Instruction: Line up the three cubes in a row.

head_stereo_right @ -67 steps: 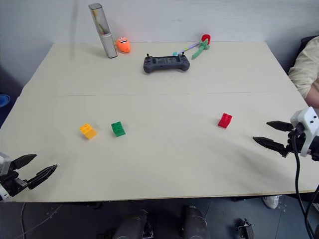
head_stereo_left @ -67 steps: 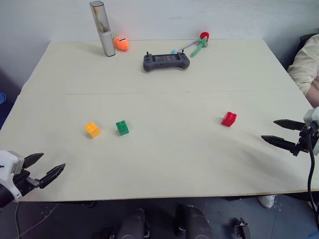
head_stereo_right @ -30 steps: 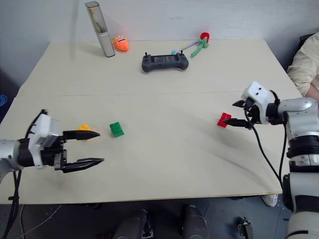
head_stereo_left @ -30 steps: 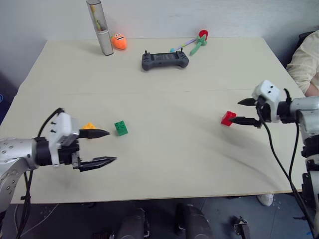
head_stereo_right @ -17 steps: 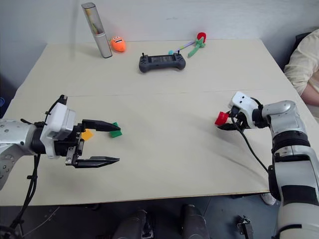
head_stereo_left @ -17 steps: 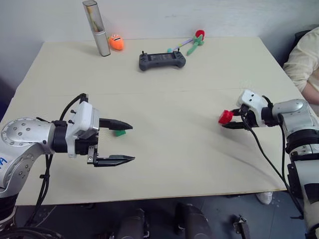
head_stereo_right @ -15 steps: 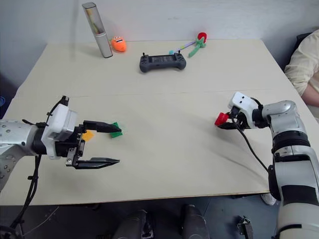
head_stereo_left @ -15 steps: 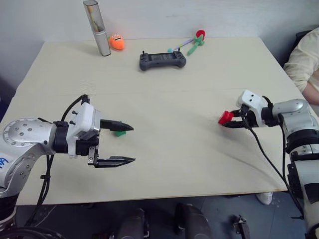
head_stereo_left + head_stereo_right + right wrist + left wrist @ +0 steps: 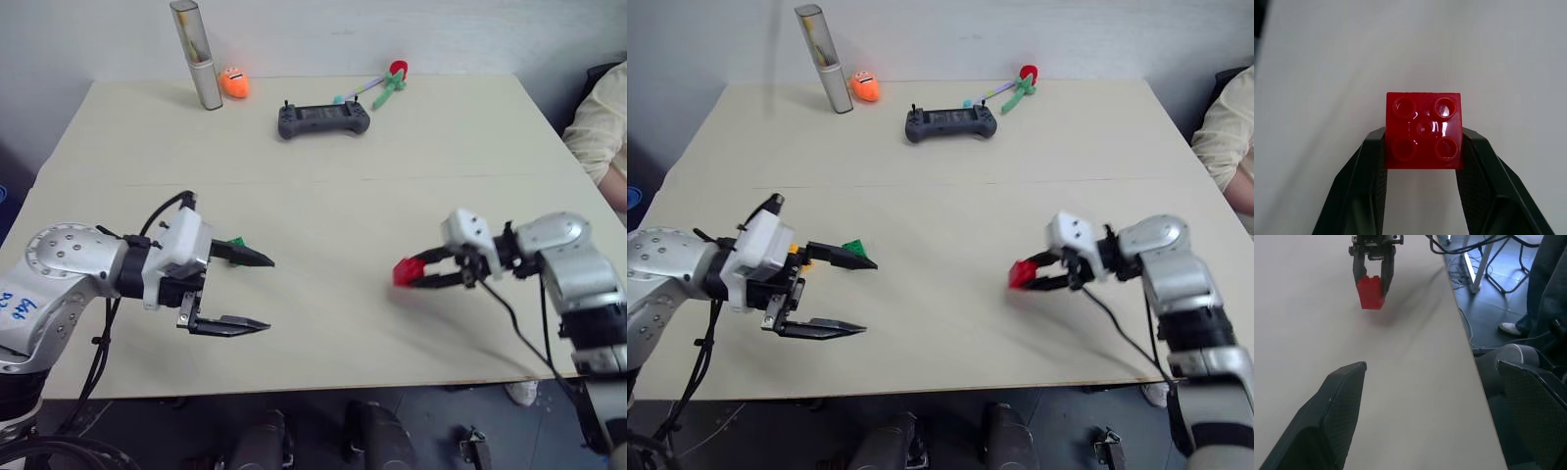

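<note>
Jaws of the right gripper clamped the small red studded plastic cube above the pale bench; the small green studded cube lay toward the left, beside the left gripper, whose jaws gaped empty.

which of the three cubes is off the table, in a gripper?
The red cube: it is clamped between the right gripper's fingers. The green cube and the yellow-orange one sit on the table, behind the open left gripper.
</note>
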{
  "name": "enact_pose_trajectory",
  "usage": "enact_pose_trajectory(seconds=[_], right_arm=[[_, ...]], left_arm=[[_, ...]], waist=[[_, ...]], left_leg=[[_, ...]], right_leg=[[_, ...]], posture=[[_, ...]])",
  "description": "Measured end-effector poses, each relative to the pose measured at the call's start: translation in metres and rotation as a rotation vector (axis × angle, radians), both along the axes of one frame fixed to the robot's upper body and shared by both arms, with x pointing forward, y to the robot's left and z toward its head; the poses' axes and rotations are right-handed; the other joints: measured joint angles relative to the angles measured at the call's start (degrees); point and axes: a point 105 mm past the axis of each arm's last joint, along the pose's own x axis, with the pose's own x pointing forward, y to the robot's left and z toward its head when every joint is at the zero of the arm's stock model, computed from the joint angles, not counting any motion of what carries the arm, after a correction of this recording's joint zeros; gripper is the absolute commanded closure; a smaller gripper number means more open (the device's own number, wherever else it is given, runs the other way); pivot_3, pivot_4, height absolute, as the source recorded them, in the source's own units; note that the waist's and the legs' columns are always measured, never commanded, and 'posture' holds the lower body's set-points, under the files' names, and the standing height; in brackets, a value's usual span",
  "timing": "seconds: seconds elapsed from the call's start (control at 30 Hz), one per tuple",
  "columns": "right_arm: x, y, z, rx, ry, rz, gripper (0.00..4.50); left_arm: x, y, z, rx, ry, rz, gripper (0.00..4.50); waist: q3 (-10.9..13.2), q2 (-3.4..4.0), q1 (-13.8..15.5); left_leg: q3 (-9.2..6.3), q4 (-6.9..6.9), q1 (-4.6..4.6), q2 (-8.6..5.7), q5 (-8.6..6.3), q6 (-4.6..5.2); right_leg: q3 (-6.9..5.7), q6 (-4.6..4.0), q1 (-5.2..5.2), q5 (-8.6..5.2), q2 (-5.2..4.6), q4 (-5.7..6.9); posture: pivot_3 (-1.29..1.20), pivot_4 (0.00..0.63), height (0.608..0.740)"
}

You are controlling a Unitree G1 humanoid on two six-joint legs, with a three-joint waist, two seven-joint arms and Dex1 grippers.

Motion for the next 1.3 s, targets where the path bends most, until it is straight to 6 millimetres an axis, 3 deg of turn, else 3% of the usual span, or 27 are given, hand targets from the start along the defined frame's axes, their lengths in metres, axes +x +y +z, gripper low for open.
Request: enact_pose_trajectory(seconds=[0.2,0.5,0.8,0.9,1.07,1.13,1.3], right_arm=[[-0.018,0.022,-0.019,-0.086,-0.03,-0.008,3.02],[-0.017,0.024,-0.03,-0.125,-0.088,-0.006,3.02],[-0.015,0.024,-0.036,-0.109,-0.07,-0.013,0.02],[-0.015,0.024,-0.025,-0.045,-0.071,-0.022,0.02],[-0.027,0.012,0.008,0.062,-0.077,-0.047,0.02],[-0.036,0.006,0.02,0.103,-0.063,-0.068,0.02],[-0.044,-0.002,0.039,0.19,-0.058,-0.142,0.02]], left_arm=[[-0.002,-0.007,-0.014,0.046,-0.012,-0.055,0.0],[0.005,-0.008,-0.012,0.039,-0.041,-0.061,0.0],[0.013,-0.002,-0.015,0.016,-0.007,0.0,0.0],[0.016,0.015,-0.021,-0.007,0.017,0.114,0.0],[0.012,0.06,-0.034,-0.033,0.062,0.393,0.0],[0.005,0.085,-0.038,-0.041,0.066,0.54,0.0],[-0.013,0.124,-0.049,-0.058,0.069,0.786,0.0]], waist=[[0.0,-0.01,1.03],[0.0,-0.02,0.8],[0.0,-0.02,0.75],[0.0,-0.02,0.6],[0.0,-0.02,0.63],[-0.01,-0.03,0.64],[-0.02,-0.07,0.93]], left_leg=[[-0.02,0.03,0.01,-0.11,0.02,0.03],[-0.02,0.03,0.01,-0.12,0.07,0.07],[-0.02,0.03,0.01,-0.12,0.09,0.11],[-0.04,0.01,0.01,-0.09,0.09,0.1],[-0.12,0.0,0.01,-0.02,0.06,0.08],[-0.15,0.01,0.02,-0.02,0.05,0.08],[-0.21,0.0,0.08,-0.02,0.0,0.05]], right_leg=[[-0.01,0.0,0.01,0.0,-0.04,0.05],[-0.06,0.0,0.02,0.0,0.05,0.07],[-0.07,0.0,0.02,0.0,0.03,0.08],[-0.06,0.0,0.01,0.0,-0.05,0.06],[-0.08,0.0,0.05,0.0,-0.12,0.01],[-0.08,0.0,0.08,0.0,-0.17,-0.02],[-0.07,-0.01,0.15,0.0,-0.26,-0.13]], posture=[[0.0,0.15,0.74],[0.0,0.15,0.74],[0.0,0.15,0.74],[0.0,0.15,0.74],[0.0,0.15,0.74],[0.0,0.15,0.74],[0.0,0.15,0.74]])
